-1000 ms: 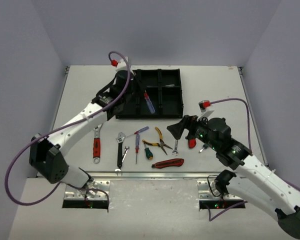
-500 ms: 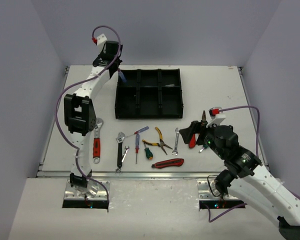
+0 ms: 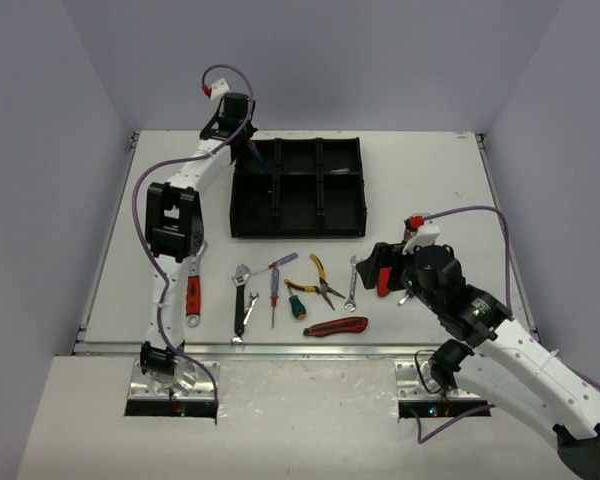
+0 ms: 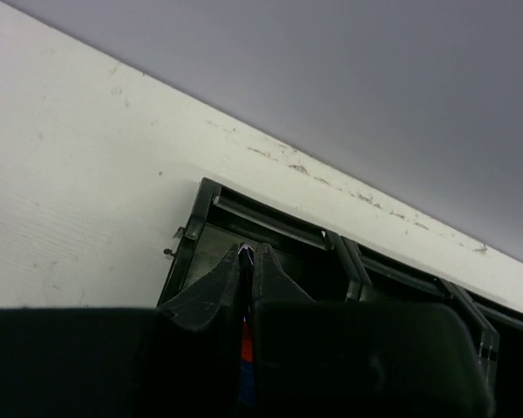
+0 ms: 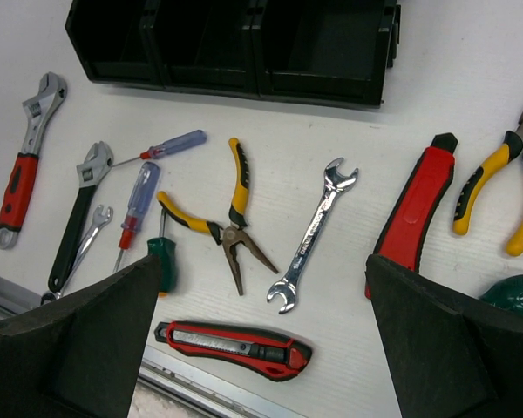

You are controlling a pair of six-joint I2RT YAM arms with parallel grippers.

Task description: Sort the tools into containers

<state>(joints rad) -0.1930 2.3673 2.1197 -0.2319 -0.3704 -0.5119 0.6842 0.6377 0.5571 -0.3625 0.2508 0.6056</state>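
My left gripper [image 3: 246,150] hangs over the far-left corner of the black tray [image 3: 298,234], shut on a blue and red screwdriver [image 4: 245,348] that shows as a thin strip between its fingers. The far-left container [image 4: 211,248] lies just beyond its tips [image 4: 248,252]. My right gripper [image 5: 266,340] stands open above the loose tools: a silver spanner [image 5: 312,235], yellow pliers [image 5: 222,218], a red utility knife [image 5: 235,344] and a second red knife [image 5: 418,205]. Further left lie screwdrivers [image 5: 138,200], a black-handled wrench [image 5: 74,222] and a red-handled wrench [image 5: 22,174].
More yellow pliers [image 5: 506,187] and a green handle [image 5: 514,296] lie at the right of my right wrist view. The table's metal front edge [image 5: 200,392] runs just below the lower knife. Grey walls close in the table on three sides.
My left arm has swung the screwdriver from over the tray's middle to its far-left corner. My right gripper has shifted slightly over the tools, still open.
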